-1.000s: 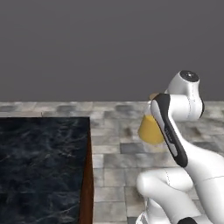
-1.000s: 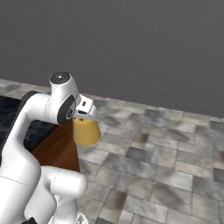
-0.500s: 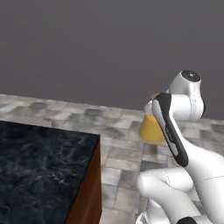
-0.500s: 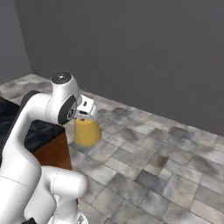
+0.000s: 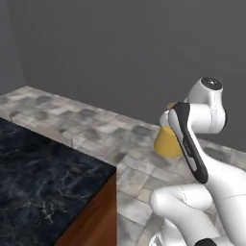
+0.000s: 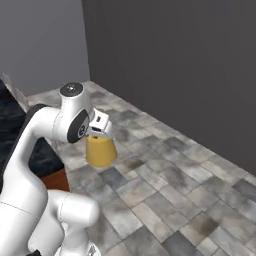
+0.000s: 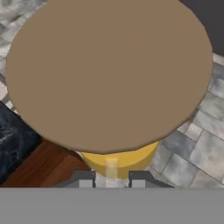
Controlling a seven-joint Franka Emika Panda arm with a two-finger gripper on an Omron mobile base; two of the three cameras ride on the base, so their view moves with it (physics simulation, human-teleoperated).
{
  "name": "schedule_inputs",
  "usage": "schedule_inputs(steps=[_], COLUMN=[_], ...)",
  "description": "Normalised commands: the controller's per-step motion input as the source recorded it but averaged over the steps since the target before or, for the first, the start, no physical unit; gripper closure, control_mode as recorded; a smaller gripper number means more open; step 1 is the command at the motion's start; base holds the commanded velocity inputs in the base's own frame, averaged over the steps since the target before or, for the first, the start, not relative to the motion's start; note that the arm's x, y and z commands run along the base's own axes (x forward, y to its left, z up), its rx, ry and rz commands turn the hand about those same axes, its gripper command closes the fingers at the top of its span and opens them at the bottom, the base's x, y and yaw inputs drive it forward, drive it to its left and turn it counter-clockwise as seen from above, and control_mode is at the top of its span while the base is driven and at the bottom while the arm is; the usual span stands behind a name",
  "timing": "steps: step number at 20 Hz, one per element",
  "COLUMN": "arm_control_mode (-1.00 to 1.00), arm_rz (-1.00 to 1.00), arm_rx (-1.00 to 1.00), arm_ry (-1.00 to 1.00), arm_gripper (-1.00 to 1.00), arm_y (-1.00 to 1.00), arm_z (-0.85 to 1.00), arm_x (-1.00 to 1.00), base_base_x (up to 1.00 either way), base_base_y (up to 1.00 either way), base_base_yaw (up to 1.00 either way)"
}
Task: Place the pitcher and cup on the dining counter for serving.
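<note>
Bare black dining counter (image 5: 43, 178) left of the arm; open air above.

left base view: behind arm, left, facing forward-down; shares pitcher (image 5: 167, 142) with right.
right base view: behind, right.
hand view: close above lid (image 7: 109, 70).

Arm folded high, claw (image 7: 112, 181) pointing down, fingers nearly closed
</note>
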Motion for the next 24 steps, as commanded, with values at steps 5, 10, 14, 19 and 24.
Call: schedule_inputs(steps=[5,10,14,19,24], arm_control_mode=[1.0,1.0,1.0,1.0,1.0], arm_rz=[0.0,0.0,0.0,0.0,0.0], arm_rx=[0.0,0.0,0.0,0.0,0.0], arm_ry=[0.0,0.0,0.0,0.0,0.0], arm_gripper=[1.0,1.0,1.0,1.0,1.0], arm_y=[0.0,0.0,0.0,0.0,0.0], arm_z=[0.0,0.0,0.0,0.0,0.0], arm_x=[0.0,0.0,0.0,0.0,0.0], base_base_x=[0.47,0.41,0.32,0.31,0.37], base_base_y=[-0.7,-0.66,-0.61,-0.6,-0.6], base_base_yaw=[0.62,0.65,0.69,0.69,0.68])
